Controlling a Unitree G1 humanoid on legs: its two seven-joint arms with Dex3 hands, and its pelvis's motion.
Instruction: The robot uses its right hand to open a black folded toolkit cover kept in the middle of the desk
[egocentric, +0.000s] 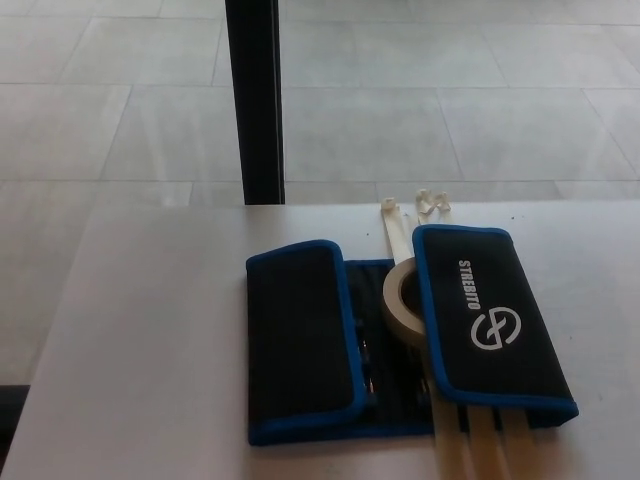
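A black toolkit cover with blue edging (300, 335) lies in the middle of the white desk (150, 330). Its left flap is folded over onto the middle. Its right flap (490, 320), printed with a white logo, rests on a roll of tan tape (402, 303) and on several pale strips of tape. A strip of the inside with tools shows between the flaps. Neither of my hands is in the head view.
A black post (254, 100) stands behind the desk's far edge over a pale tiled floor (450, 110). The strips of tape stick out past the cover at the far side and at the near edge (480, 450). Bare desk lies left of the cover.
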